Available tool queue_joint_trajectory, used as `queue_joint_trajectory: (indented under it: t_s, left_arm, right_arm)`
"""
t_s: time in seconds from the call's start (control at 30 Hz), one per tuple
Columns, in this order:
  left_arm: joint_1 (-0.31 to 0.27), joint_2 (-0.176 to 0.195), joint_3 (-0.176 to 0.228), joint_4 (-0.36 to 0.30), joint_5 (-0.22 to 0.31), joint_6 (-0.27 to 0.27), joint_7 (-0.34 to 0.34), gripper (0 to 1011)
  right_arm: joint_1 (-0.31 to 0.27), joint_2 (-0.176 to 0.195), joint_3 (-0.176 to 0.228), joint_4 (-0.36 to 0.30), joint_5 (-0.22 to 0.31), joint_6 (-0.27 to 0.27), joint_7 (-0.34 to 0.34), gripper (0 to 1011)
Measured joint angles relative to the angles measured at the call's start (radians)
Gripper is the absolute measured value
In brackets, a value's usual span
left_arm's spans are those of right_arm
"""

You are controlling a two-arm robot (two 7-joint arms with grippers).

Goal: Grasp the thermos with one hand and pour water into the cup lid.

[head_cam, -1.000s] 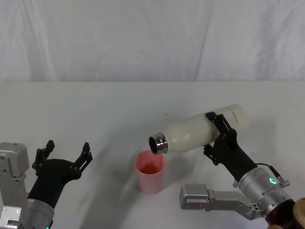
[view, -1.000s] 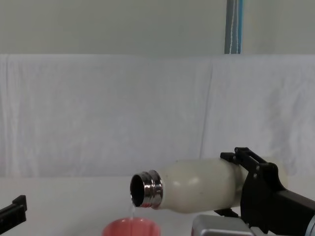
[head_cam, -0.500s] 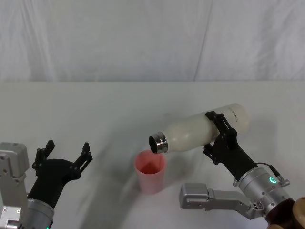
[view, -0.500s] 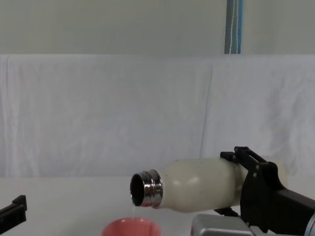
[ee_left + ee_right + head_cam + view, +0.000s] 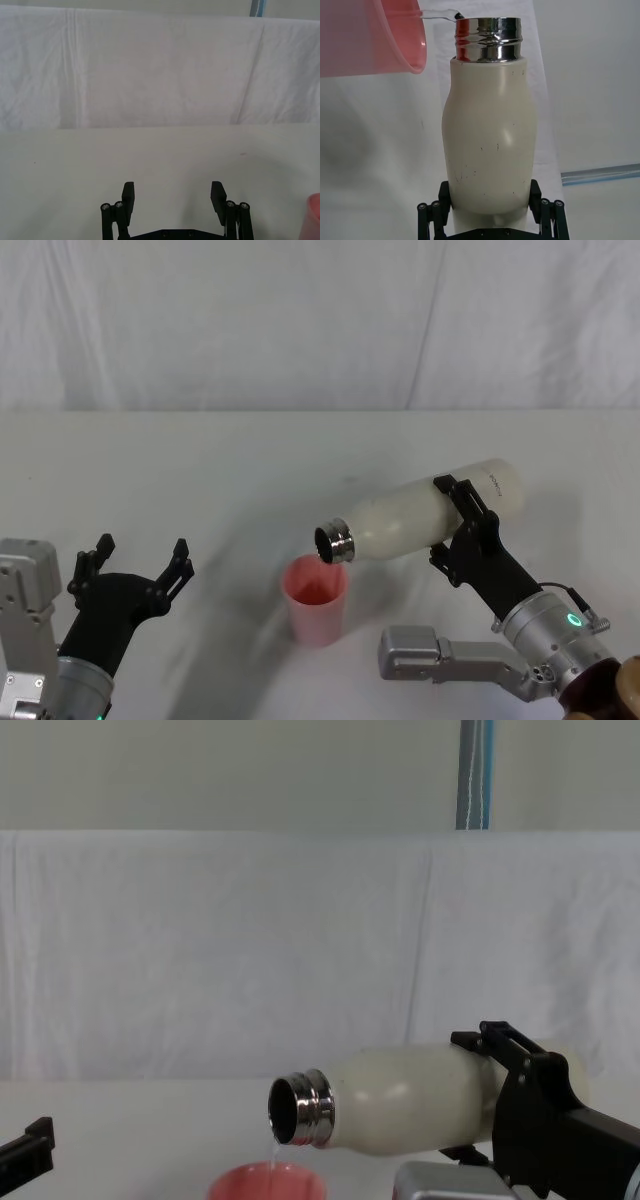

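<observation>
Cream-white thermos (image 5: pixel 420 519), steel neck over pink cup lid (image 5: pixel 316 599)

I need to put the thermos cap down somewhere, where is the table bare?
Bare tablecloth lies behind the pink cup lid, back to the white backdrop, and between the cup lid and the idle left gripper. It is crowded where the right gripper tips the thermos over the cup lid.

One thermos (image 5: pixel 420 517), one cup lid (image 5: pixel 316 599), two end effectors: left end effector (image 5: pixel 139 558), right end effector (image 5: pixel 462 521).
</observation>
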Motion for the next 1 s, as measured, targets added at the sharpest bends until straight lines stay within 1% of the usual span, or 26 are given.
queue_joint_trajectory:
  t_s: [1.0]
  left_arm:
    - [0.000, 0.000, 0.000, 0.000, 0.000, 0.000, 0.000, 1001]
  right_arm:
    - [0.005, 0.001, 0.000, 0.004, -0.007, 0.001, -0.002, 947]
